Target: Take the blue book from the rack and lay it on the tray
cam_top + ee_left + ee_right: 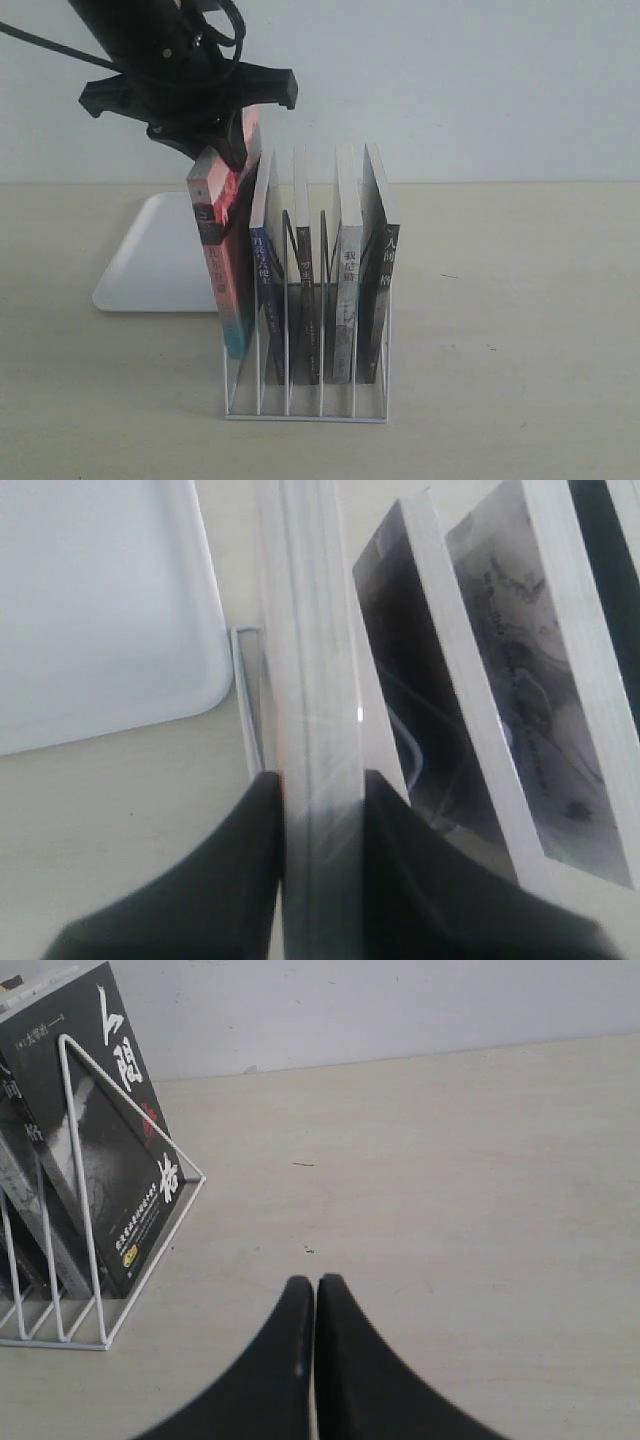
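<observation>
Exterior view: the flat white plastic tray (150, 260) lies far left. Our black left claw (322, 780) pinches white page edges (320, 660) at the white wire rack's (305, 417) left end; they are the red book's. The thin navy blue book (266, 275) stands in the second slot: lift it straight up. The right claw (315, 1282), pressed closed, holds nothing.

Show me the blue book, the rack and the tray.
the blue book (268, 275), exterior view, its spine
the rack (300, 417), exterior view, front base wire
the tray (150, 260), exterior view, bare floor

table (520, 330): pale beige | white tray (150, 260): back left | white wire rack (305, 400): centre front
</observation>
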